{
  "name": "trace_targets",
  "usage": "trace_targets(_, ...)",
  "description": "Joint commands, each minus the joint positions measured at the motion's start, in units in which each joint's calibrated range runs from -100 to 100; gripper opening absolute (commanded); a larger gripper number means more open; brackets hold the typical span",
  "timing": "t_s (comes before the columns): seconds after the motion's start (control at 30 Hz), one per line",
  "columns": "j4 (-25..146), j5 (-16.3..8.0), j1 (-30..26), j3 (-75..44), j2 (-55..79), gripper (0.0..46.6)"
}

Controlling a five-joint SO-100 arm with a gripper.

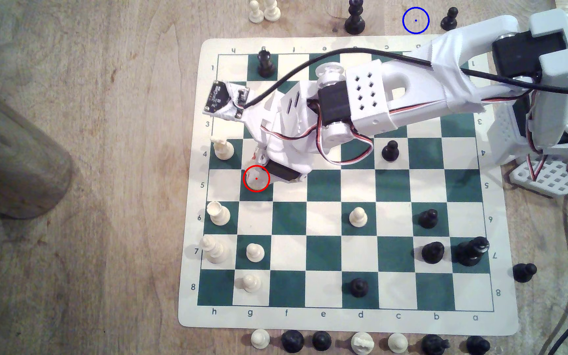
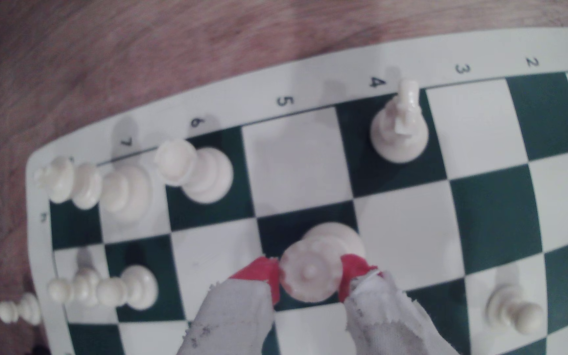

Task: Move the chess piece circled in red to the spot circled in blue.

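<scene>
The cream-white chess piece (image 1: 256, 179) stands inside the red ring on the dark g5 square of the board (image 1: 323, 317). In the wrist view its round ridged top (image 2: 310, 276) sits between my two red fingertips (image 2: 262, 273), which press against it on both sides. My gripper (image 1: 259, 168) reaches down over the piece from the exterior view's right, and the arm hides most of it. The spot (image 1: 415, 20) is a blue ring with a centre dot on bare wood beyond the board's far edge.
A white knight (image 1: 222, 149) on h4 and a white rook (image 1: 217, 213) on h6 stand close by. A tall black piece (image 1: 354, 17) and a black pawn (image 1: 449, 18) flank the blue ring. A grey metal cylinder (image 1: 9, 153) lies at the exterior view's left.
</scene>
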Motion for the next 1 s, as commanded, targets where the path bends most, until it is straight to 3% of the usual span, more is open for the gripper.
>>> trace_targets(0.0,-1.0,-0.1,0.0,-5.9,-2.0,2.8)
trace_targets(0.3,-0.3,-0.2,0.2,-6.5,-4.9,1.1)
trace_targets(0.63,12.1,-1.1,-1.7,-13.4,-20.8,0.3)
trace_targets(0.8,17.5,-0.9,1.2,-13.2,-26.8,0.3)
trace_targets(0.97,24.6,-0.4,8.6,-13.0,-32.9,0.3)
